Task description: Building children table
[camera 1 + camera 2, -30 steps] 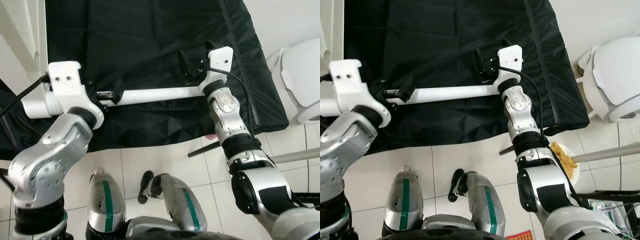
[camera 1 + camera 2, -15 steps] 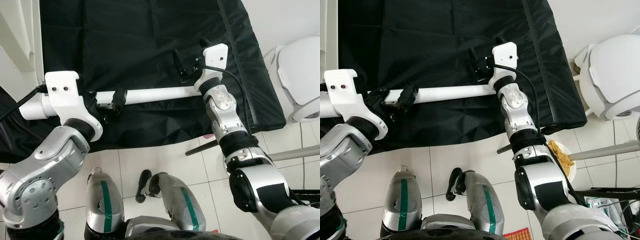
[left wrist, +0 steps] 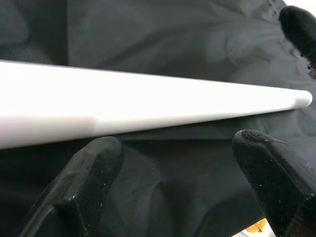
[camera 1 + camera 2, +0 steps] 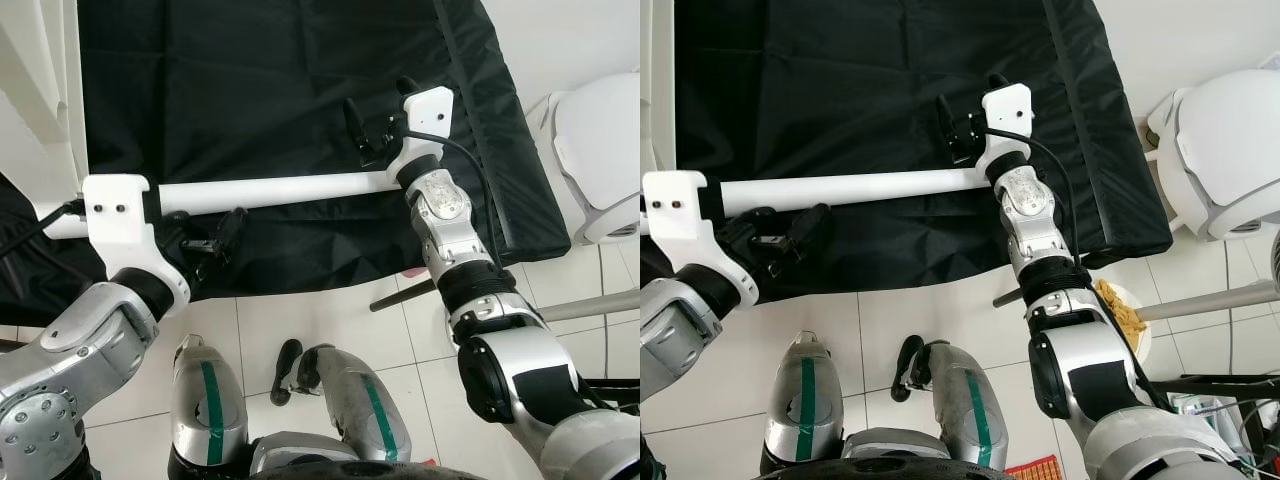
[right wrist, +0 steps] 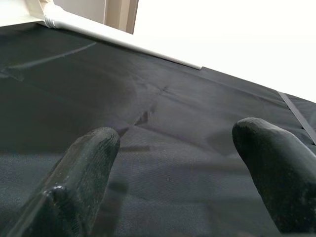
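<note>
A long white table leg (image 4: 280, 190) lies crosswise on the black cloth (image 4: 270, 80). My left gripper (image 4: 215, 235) is open on the near side of the leg, apart from it, with nothing between its fingers (image 3: 84, 182). In the left wrist view the leg (image 3: 148, 106) runs across just beyond the fingertips. The leg's left end shows beyond my left wrist housing (image 4: 115, 220). My right gripper (image 4: 363, 133) is open above the cloth, just past the leg's right end, holding nothing, and its fingers (image 5: 266, 163) are spread wide.
A white panel (image 4: 40, 90) borders the cloth at the left. A white rounded object (image 4: 600, 150) stands at the right. On the tiled floor lie a dark rod (image 4: 400, 295), a metal tube (image 4: 600, 305), a bowl of chips (image 4: 1125, 315) and a black tool (image 4: 290, 365) by my feet.
My left gripper has let go of the white leg and drawn back toward me. The leg now lies on the cloth. The right gripper has barely moved.
</note>
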{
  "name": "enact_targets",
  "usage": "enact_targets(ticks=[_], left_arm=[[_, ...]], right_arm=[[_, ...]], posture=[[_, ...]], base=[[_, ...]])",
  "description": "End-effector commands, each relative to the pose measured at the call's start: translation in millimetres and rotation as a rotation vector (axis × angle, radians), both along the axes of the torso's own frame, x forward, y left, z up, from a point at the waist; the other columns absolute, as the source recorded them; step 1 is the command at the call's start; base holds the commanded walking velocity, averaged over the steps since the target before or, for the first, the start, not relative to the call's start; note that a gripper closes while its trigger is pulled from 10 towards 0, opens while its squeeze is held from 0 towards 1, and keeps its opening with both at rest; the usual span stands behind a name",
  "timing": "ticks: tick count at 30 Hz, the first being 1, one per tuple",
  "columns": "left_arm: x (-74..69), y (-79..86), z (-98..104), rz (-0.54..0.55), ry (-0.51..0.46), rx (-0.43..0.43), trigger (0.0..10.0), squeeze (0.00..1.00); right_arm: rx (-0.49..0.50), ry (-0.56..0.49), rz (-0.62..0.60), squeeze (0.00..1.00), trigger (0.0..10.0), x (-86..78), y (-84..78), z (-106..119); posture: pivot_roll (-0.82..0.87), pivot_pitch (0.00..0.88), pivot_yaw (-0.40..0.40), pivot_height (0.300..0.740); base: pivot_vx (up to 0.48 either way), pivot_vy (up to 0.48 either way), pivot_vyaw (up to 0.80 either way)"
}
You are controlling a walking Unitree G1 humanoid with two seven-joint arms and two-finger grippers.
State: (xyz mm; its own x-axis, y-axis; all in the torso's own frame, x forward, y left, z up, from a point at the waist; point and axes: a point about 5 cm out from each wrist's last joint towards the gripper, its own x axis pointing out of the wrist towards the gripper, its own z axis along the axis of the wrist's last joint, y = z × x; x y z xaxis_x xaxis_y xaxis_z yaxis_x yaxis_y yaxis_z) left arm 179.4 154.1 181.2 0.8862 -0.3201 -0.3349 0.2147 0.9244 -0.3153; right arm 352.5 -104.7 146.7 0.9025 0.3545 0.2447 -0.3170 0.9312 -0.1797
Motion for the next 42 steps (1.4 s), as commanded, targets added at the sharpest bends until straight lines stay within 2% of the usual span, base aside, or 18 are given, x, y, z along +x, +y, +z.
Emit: enact_targets(ticks=[1,5,7,12,18,26,29,31,33,34,37,40,42], left_arm=[[1.7,1.8,-6.2,0.034,0.047,-0.020,10.0,0.00],[7.7,5.1,-8.7,0.102,0.065,-0.044,10.0,0.00],[16.7,9.3,-9.1,0.187,0.065,-0.064,10.0,0.00],[24.1,9.7,-7.3,0.232,0.055,-0.089,10.0,0.00],[41.3,8.2,-2.2,0.319,0.039,-0.149,10.0,0.00],[44.0,13.3,-4.8,0.365,0.063,-0.149,10.0,0.00],[44.7,12.9,-3.8,0.362,0.062,-0.146,10.0,0.00],[44.7,12.9,-3.8,0.362,0.062,-0.146,10.0,0.00],[44.9,10.9,-4.0,0.355,0.064,-0.149,10.0,0.00],[44.9,10.9,-4.0,0.355,0.064,-0.149,10.0,0.00],[47.6,9.0,-4.0,0.354,0.068,-0.151,10.0,0.00],[48.2,8.8,-4.0,0.351,0.069,-0.150,10.0,0.00],[49.2,8.7,-4.1,0.344,0.071,-0.146,10.0,0.00]], right_arm=[[-0.010,0.009,-0.007,0.00,10.0,0.8,-3.8,-2.2],[-0.010,0.009,-0.009,0.00,10.0,1.0,-4.2,-2.2],[-0.010,0.008,-0.010,0.00,10.0,1.0,-4.1,-2.1],[-0.009,0.008,-0.012,0.00,10.0,1.1,-4.4,-2.0],[-0.007,0.005,-0.022,0.00,10.0,-0.2,-6.6,-3.1],[-0.019,-0.018,-0.009,0.00,10.0,-2.5,-8.6,-2.0],[-0.064,-0.091,0.002,0.00,10.0,-6.5,-10.2,3.8],[-0.064,-0.091,0.002,0.00,10.0,-6.5,-10.2,3.8],[-0.118,-0.223,-0.073,0.00,10.0,-11.4,-20.7,16.3],[-0.118,-0.223,-0.073,0.00,10.0,-11.4,-20.7,16.3],[-0.157,-0.371,-0.150,0.00,10.0,-21.6,-30.0,30.2],[-0.152,-0.397,-0.168,0.00,10.0,-24.2,-31.1,32.7],[-0.161,-0.470,-0.213,0.00,10.0,-30.5,-32.5,40.4]], posture=[[0.35,0.139,-0.220,0.740],[0.34,0.138,-0.221,0.740],[0.34,0.138,-0.217,0.740],[0.34,0.138,-0.215,0.740],[0.33,0.132,-0.207,0.740],[0.32,0.127,-0.207,0.740],[0.32,0.124,-0.208,0.740],[0.32,0.124,-0.208,0.740],[0.31,0.124,-0.209,0.740],[0.31,0.124,-0.209,0.740],[0.30,0.123,-0.204,0.740],[0.30,0.123,-0.204,0.740],[0.30,0.123,-0.193,0.740]], base=[[0.000,0.000,0.00],[0.000,0.000,0.00],[0.000,0.000,0.00],[0.000,0.000,0.00],[0.000,0.000,0.00],[0.000,0.000,0.00],[0.000,0.000,0.00],[0.000,0.000,0.00],[0.000,0.000,0.00],[0.000,0.000,0.00],[0.000,0.000,0.00],[0.000,0.000,0.00],[0.000,0.000,0.00]])
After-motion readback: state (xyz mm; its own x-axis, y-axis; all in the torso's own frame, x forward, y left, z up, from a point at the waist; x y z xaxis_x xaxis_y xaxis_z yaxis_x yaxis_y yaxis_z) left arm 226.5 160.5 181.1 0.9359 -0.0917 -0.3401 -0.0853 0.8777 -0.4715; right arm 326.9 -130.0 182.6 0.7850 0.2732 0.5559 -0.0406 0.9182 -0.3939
